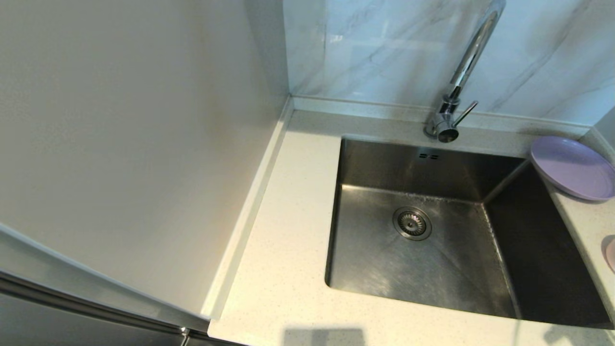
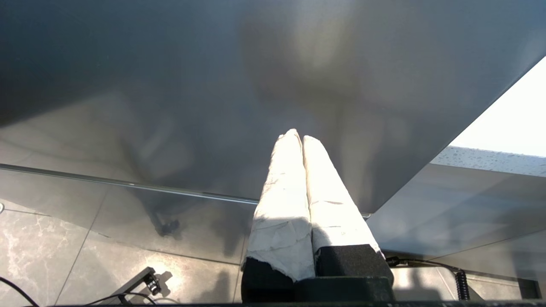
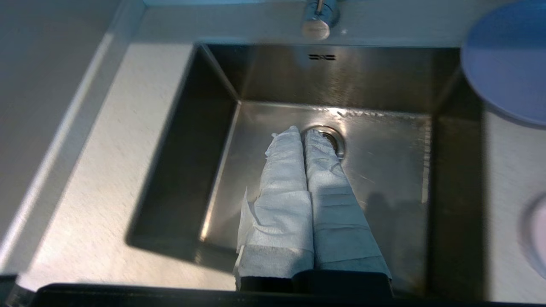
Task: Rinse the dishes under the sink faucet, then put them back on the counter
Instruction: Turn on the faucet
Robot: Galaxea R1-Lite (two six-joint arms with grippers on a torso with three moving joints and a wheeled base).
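A lavender plate (image 1: 574,166) lies on the counter (image 1: 288,230) at the sink's back right corner, its edge hanging over the basin; the right wrist view shows the plate (image 3: 507,59) too. Only a sliver of the pale pink bowl (image 1: 610,253) shows at the right edge, nearer to me. The chrome faucet (image 1: 461,72) rises behind the steel sink (image 1: 375,259), whose drain strainer (image 1: 412,223) sits in the bottom. My right gripper (image 3: 302,133) hangs shut and empty over the sink (image 3: 384,170). My left gripper (image 2: 298,135) is shut and empty, low beside a grey cabinet front.
A plain beige wall (image 1: 120,144) stands along the counter's left side. The marble wall (image 1: 384,48) rises behind the faucet. Neither arm shows in the head view. A tiled floor with cables (image 2: 85,273) lies below the left gripper.
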